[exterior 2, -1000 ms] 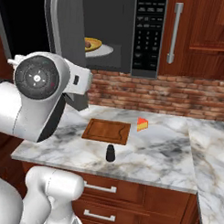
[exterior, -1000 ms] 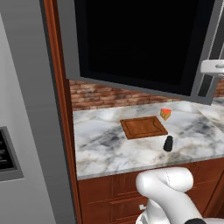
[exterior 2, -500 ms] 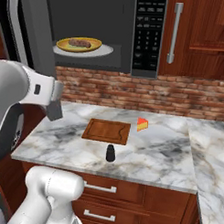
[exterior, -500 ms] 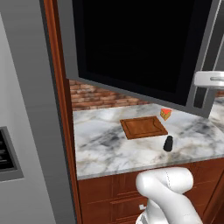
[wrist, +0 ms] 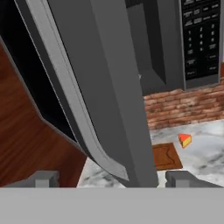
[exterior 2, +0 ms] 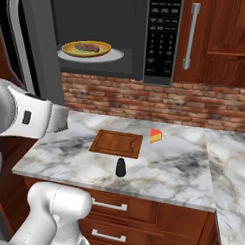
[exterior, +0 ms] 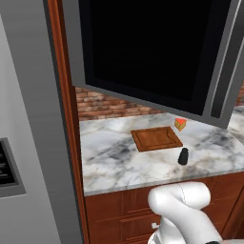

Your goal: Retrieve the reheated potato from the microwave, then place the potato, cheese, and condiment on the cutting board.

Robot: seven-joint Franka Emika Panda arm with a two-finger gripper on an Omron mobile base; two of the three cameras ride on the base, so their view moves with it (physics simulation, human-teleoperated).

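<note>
Right base view shows a marble counter (exterior 2: 173,166) under a brick wall (exterior 2: 195,104). On it lie the cutting board (exterior 2: 116,143), the cheese (exterior 2: 155,136) just beside it, and the condiment (exterior 2: 121,167) in front. Up in the open microwave (exterior 2: 122,39), the potato (exterior 2: 87,45) sits on a yellow plate (exterior 2: 72,47). By the door's handle (wrist: 74,109), the gripper (wrist: 111,178) is spread wide and holds nothing.

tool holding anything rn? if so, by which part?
Nothing held. The tool is open, fingertips apart on either side of the open microwave door's edge, not clamped on it.
</note>
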